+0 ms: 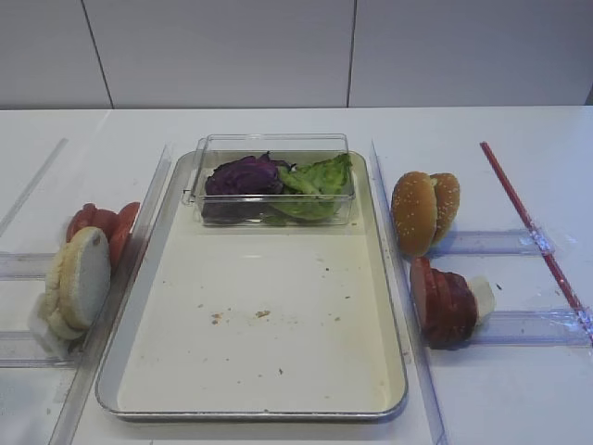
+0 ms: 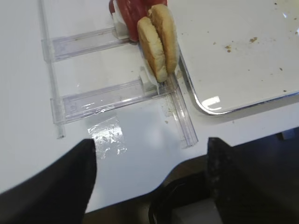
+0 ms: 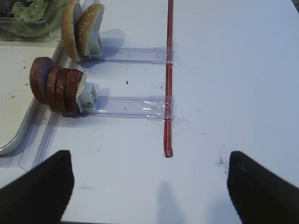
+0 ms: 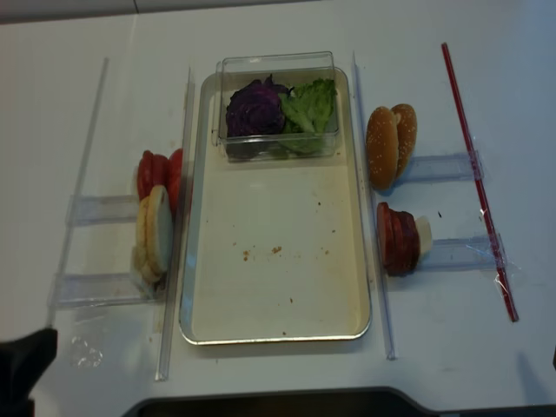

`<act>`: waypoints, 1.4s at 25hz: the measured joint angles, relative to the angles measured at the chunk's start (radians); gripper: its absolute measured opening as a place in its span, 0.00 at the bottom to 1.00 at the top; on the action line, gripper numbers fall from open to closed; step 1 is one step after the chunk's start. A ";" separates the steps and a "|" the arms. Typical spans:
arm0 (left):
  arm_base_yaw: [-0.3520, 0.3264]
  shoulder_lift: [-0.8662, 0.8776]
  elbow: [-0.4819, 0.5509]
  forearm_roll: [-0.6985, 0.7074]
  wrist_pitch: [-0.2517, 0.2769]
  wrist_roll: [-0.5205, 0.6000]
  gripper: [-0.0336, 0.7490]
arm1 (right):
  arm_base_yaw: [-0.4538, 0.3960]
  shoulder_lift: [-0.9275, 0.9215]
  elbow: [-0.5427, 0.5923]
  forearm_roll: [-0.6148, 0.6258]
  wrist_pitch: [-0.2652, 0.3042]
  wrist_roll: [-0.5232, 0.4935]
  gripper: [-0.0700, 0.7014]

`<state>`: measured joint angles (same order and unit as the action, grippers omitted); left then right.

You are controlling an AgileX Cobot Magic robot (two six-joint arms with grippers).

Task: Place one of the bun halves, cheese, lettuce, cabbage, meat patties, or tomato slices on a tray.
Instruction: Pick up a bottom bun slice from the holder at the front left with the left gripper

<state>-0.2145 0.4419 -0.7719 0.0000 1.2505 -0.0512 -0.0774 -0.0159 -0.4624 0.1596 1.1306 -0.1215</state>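
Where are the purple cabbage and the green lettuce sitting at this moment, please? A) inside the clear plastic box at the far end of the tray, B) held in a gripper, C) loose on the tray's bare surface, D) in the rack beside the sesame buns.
A: the cabbage and the lettuce lie side by side within the clear plastic box, which stands on the far end of the tray.

1. Left gripper [image 2: 152,179]: two broad, matte black fingers [image 2: 56,186] with blunt, wedge-shaped tips.
2. Right gripper [image 3: 149,184]: the same plain black fingers [image 3: 39,189].
3. Screws or markings, if any, cannot be made out.
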 joint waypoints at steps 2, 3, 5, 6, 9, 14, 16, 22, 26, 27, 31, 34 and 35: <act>-0.018 0.073 -0.042 -0.005 0.000 0.000 0.64 | 0.000 0.000 0.000 0.000 0.000 0.000 0.98; -0.026 0.103 -0.057 -0.005 0.002 0.000 0.63 | 0.000 0.000 0.000 0.000 0.000 0.000 0.98; -0.038 0.171 -0.094 -0.007 0.002 -0.002 0.61 | 0.000 0.000 0.000 0.000 0.000 0.000 0.98; -0.043 0.199 -0.111 -0.007 0.004 -0.008 0.61 | 0.000 0.000 0.000 0.000 0.000 0.000 0.98; -0.047 0.297 -0.158 -0.009 0.004 -0.049 0.60 | 0.000 0.000 0.000 0.000 0.000 0.000 0.98; -0.050 0.443 -0.227 -0.029 0.004 -0.073 0.57 | 0.000 0.000 0.000 0.000 0.000 0.000 0.98; -0.050 0.497 -0.255 -0.035 0.004 -0.073 0.57 | 0.000 0.000 0.000 0.000 0.000 0.000 0.98; -0.050 0.626 -0.315 -0.057 -0.019 -0.075 0.56 | 0.000 0.000 0.000 0.000 0.002 0.000 0.98; -0.050 0.706 -0.330 -0.065 -0.035 -0.075 0.54 | 0.000 0.000 0.000 0.000 0.002 0.000 0.98; -0.050 0.721 -0.334 -0.066 -0.039 -0.075 0.53 | 0.000 0.000 0.000 0.000 0.002 0.000 0.98; -0.051 0.780 -0.358 -0.073 -0.066 -0.088 0.51 | 0.000 0.000 0.000 0.000 0.002 0.000 0.98; -0.058 0.820 -0.386 -0.081 -0.075 -0.094 0.50 | 0.000 0.000 0.000 0.000 0.002 0.000 0.98; -0.066 0.835 -0.398 -0.081 -0.077 -0.094 0.50 | 0.000 0.000 0.000 0.000 0.002 0.000 0.98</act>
<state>-0.2803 1.2771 -1.1696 -0.0806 1.1732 -0.1451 -0.0774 -0.0159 -0.4624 0.1596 1.1324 -0.1215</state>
